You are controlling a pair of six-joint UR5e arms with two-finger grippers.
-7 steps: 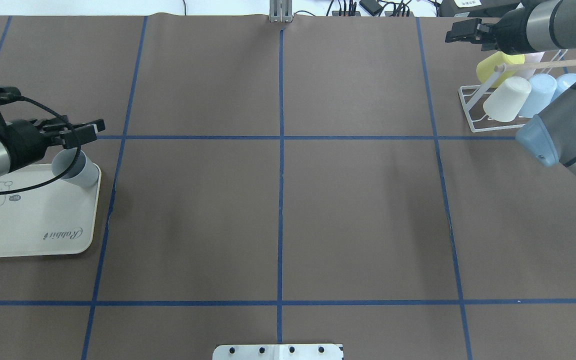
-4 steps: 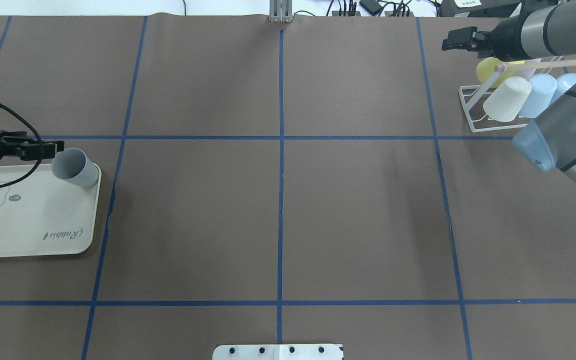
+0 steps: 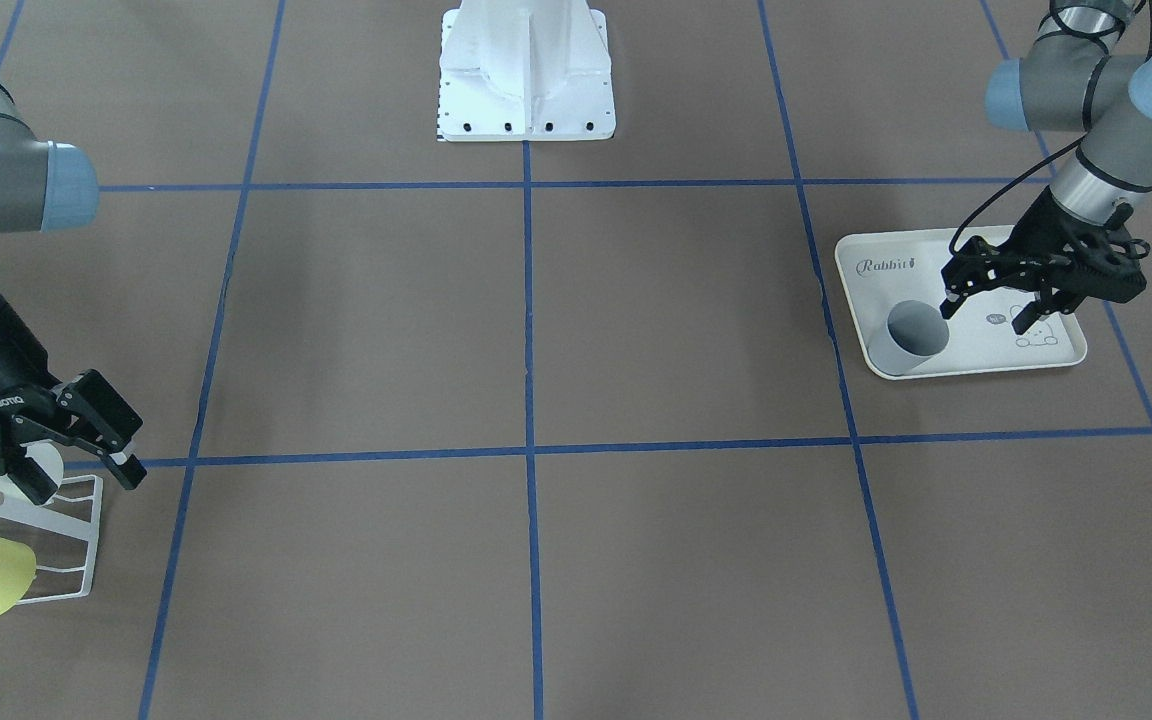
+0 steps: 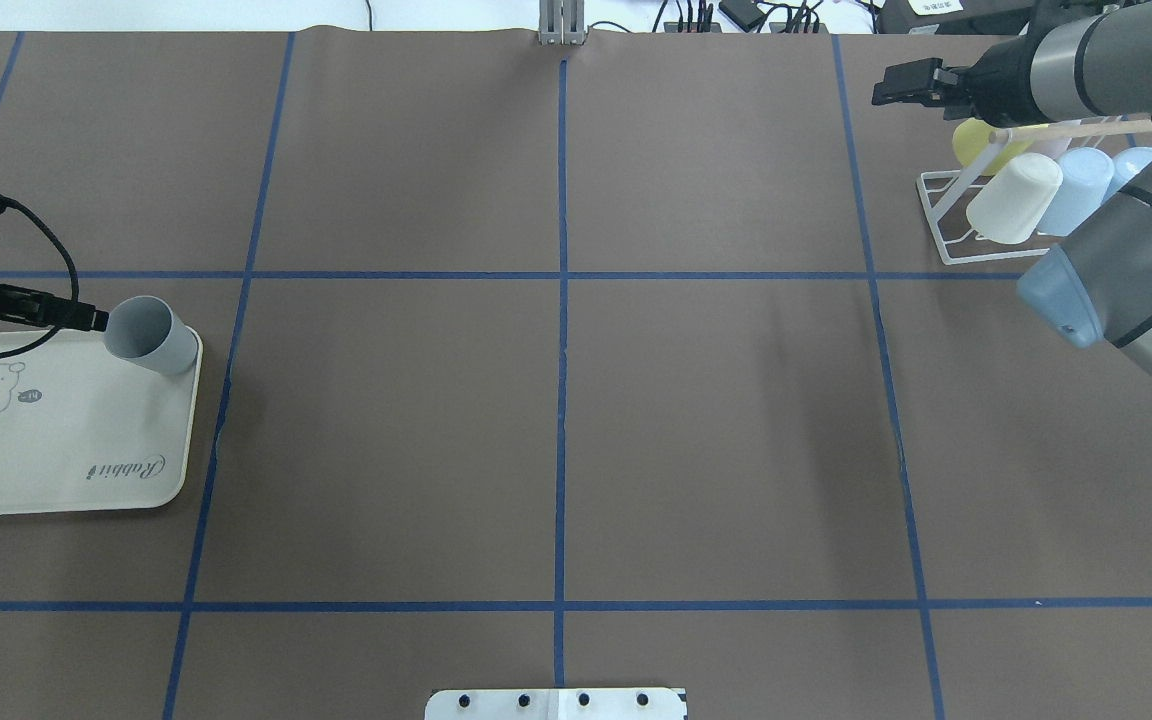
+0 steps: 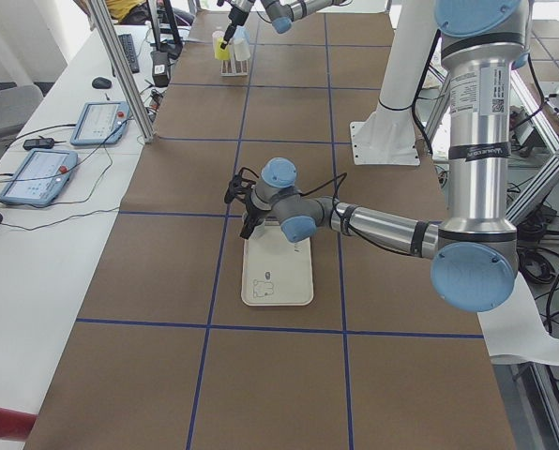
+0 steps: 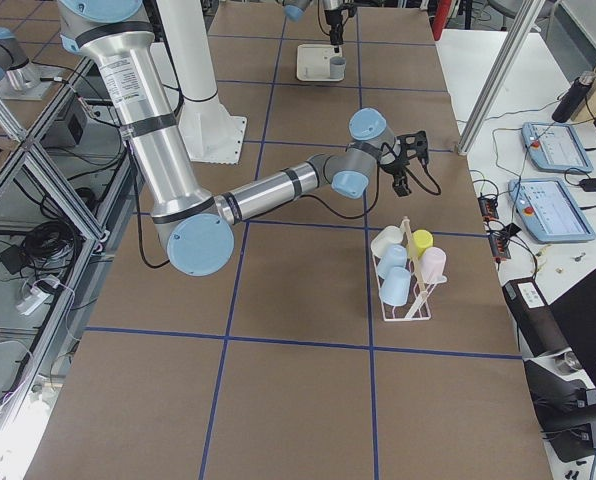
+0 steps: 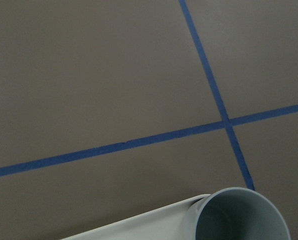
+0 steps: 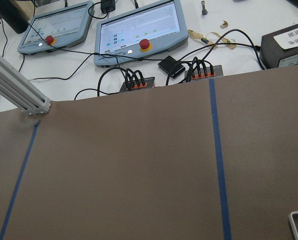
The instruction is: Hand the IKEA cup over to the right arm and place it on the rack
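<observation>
A grey-blue cup (image 4: 151, 336) stands at the far corner of the cream rabbit-print tray (image 4: 56, 450). It also shows in the front view (image 3: 911, 335) and at the bottom of the left wrist view (image 7: 239, 217). My left gripper (image 3: 986, 308) is open and empty. It hovers low over the tray just beside the cup's rim. The white wire rack (image 4: 941, 215) with a wooden dowel stands far right and holds several pastel cups. My right gripper (image 3: 76, 478) is open and empty, above the rack's far end (image 4: 898, 85).
The rack holds a yellow cup (image 4: 971, 140), a cream cup (image 4: 1014, 198) and light blue cups (image 4: 1076, 185). Blue tape lines grid the brown table. The robot's white base (image 3: 526, 70) stands at the near edge. Tablets and cables (image 8: 139, 30) lie beyond the far edge.
My left gripper has drawn back to the left from above the cup and now sits lower beside its rim. My right gripper has shifted slightly left over the rack.
</observation>
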